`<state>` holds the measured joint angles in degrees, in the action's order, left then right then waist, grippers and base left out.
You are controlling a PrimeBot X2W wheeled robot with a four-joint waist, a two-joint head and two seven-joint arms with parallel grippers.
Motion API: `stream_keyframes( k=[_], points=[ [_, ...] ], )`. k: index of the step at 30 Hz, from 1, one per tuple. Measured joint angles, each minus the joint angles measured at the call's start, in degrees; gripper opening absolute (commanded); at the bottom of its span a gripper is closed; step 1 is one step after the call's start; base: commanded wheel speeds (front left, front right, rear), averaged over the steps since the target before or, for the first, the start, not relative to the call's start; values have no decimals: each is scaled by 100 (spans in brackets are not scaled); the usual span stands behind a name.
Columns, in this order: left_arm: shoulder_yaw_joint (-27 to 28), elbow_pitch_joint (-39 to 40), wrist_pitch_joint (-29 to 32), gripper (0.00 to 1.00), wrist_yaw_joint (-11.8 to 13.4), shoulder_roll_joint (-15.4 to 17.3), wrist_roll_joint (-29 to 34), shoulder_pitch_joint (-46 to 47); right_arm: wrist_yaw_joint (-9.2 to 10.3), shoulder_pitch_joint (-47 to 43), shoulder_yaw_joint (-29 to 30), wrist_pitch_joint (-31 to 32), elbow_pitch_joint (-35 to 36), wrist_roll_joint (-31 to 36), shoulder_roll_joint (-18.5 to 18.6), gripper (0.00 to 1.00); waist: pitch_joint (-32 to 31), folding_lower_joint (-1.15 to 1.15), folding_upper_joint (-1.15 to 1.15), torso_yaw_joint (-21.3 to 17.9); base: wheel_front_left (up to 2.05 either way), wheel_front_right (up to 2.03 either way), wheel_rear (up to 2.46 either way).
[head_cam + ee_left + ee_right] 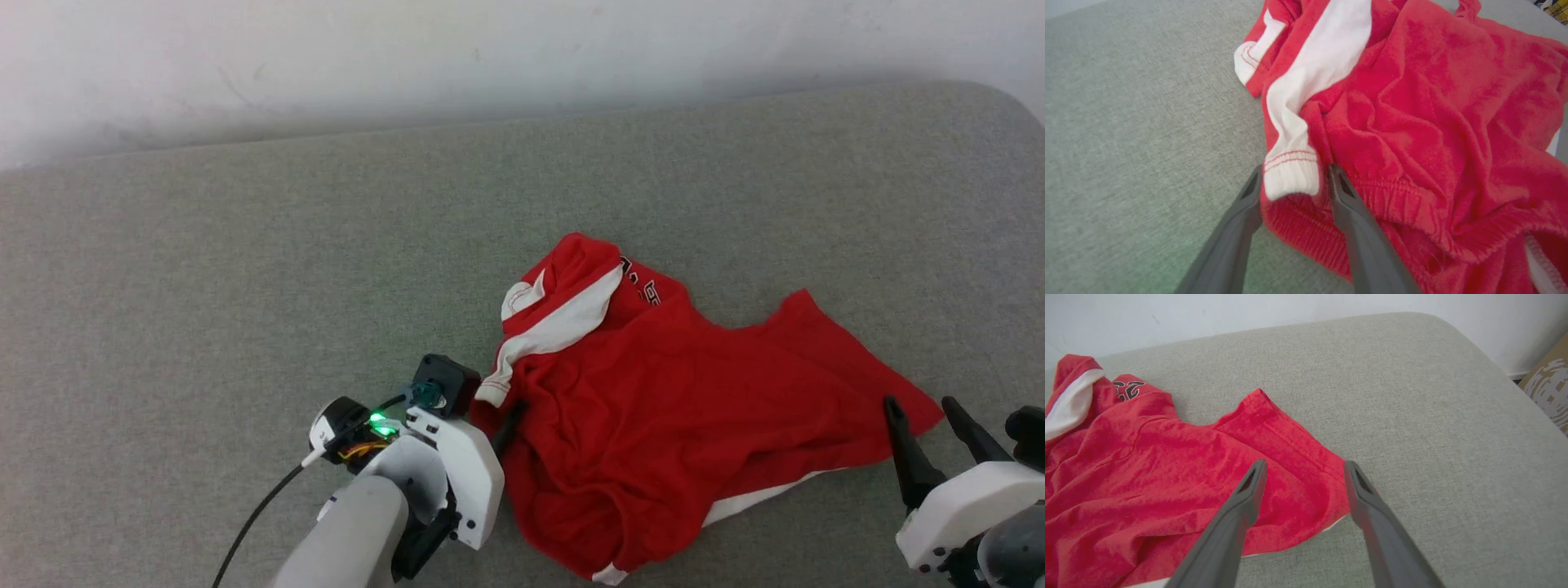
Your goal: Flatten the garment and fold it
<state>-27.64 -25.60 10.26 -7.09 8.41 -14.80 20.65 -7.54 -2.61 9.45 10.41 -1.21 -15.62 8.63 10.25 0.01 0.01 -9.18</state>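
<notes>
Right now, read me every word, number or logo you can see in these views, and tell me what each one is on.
No text reads clearly.
Black print on the garment, near its far edge: blurred and partly tucked into a fold, unreadable.
Pale markings on the brown cardboard at the edge of the right wrist view: blotchy, no letters to make out.

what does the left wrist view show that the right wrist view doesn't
Left wrist: the gathered waistband and the stripe's stitched end, between the open left fingers. Right wrist: a leg hem by the open right fingers, black print, wall, a box. Both: the red shorts on the grey cushion.
</notes>
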Motion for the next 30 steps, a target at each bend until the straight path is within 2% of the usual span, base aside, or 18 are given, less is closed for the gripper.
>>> stream_keyframes(
  k=[4, 7, 11, 17, 22, 23, 24, 30],
  points=[
    [-79, 97, -220, 0, -2, 136, -178, 55, 0, 35, -29, -42, -111, 1, -23, 100, 69, 1, 0, -9, 0, 0, 0],
    [149, 231, -594, 0, 19, 287, -230, 114, 0, 82, -60, -41, -180, 0, -35, 100, 12, 0, 0, 10, 0, 0, 0],
    [522, 380, -847, 0, 192, 497, -347, 237, 0, 108, -130, -37, -244, -4, -42, 100, -100, -1, 0, 31, 0, 0, 0],
    [981, 335, -706, 0, 410, 891, -535, 412, 0, 105, -297, -35, -308, -59, -66, 100, -128, -2, 0, 22, 0, 0, 0],
    [1193, -267, -461, 0, 466, 1163, -687, 514, 0, 143, -442, -35, -318, -97, -73, 100, 8, -1, 0, -30, 0, 0, 0],
    [1201, -387, -472, 41, 465, 1200, -686, 528, 0, 164, -457, -35, -326, -111, -71, 100, 34, 0, 0, -44, 0, 0, 0],
    [1215, -472, -543, 100, 479, 1215, -673, 539, 0, 189, -475, -36, -332, -112, -69, 100, 55, -1, 0, -55, 0, 0, 0],
    [1247, -669, -1346, 100, 517, 1143, -653, 595, 0, 242, -543, -53, -331, -181, -41, 100, 18, 0, 0, -2, 0, 0, 0]
  ],
)
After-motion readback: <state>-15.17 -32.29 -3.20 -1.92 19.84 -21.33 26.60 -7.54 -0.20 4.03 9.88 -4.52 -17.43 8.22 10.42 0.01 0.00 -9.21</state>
